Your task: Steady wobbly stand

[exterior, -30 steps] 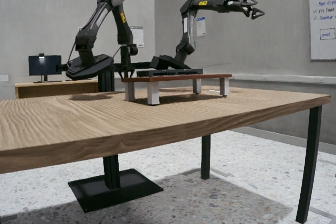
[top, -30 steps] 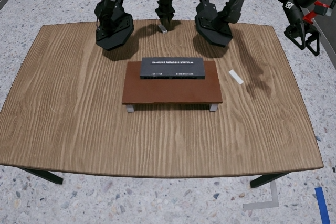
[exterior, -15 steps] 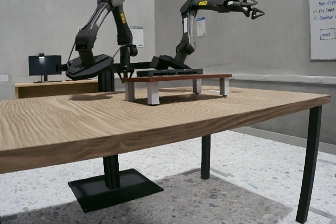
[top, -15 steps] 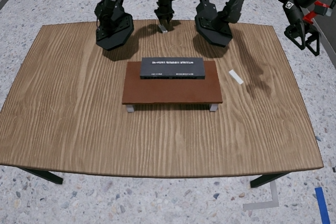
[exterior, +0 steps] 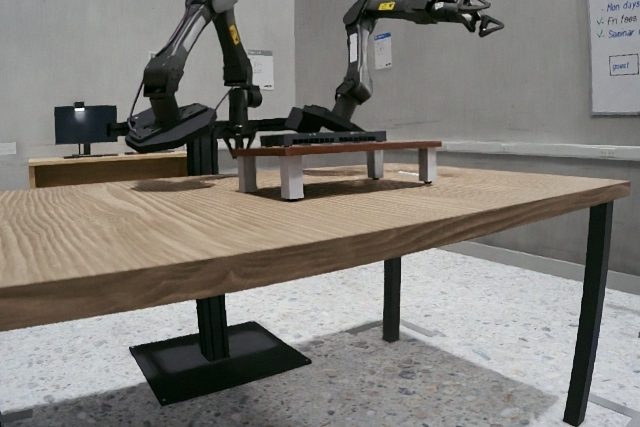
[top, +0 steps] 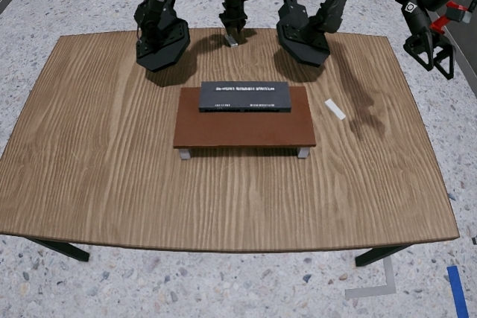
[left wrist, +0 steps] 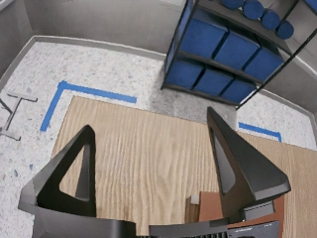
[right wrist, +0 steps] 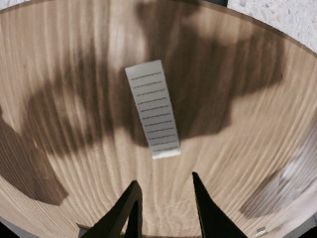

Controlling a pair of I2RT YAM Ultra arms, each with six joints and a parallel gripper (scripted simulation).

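Currently, we were at wedge pickup: the right gripper (top: 234, 32) (exterior: 241, 145) (right wrist: 164, 180), parted and unloaded, hovered near one wedge (top: 231, 41) (right wrist: 154, 110). The left gripper (top: 440, 72) (exterior: 494, 15) (left wrist: 145, 120) was spread wide. The switch (top: 244, 97) (exterior: 323, 138) (left wrist: 255, 231) sat on the stand (top: 244, 129) (exterior: 408, 144) (left wrist: 210, 209). Next, we needed jaw-to-wedge alignment.

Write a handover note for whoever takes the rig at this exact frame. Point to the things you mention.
Left gripper (top: 440, 72) (exterior: 495, 15) (left wrist: 149, 117): open, empty, raised past the table's edge.
Right gripper (top: 233, 32) (exterior: 241, 146) (right wrist: 165, 178): part open, empty, just above the ruled wedge (top: 231, 41) (right wrist: 154, 109).
Second wedge (top: 335, 109) (exterior: 408, 173): on the table beside the stand (top: 244, 129) (exterior: 330, 148) (left wrist: 210, 205).
Done: network switch (top: 244, 97) (exterior: 323, 139) (left wrist: 258, 231) is on the stand; no wedge visible under a leg.
Left: likely grasp a wedge, find the short leg, shim it, check level. Which leg is short, I cannot tell.
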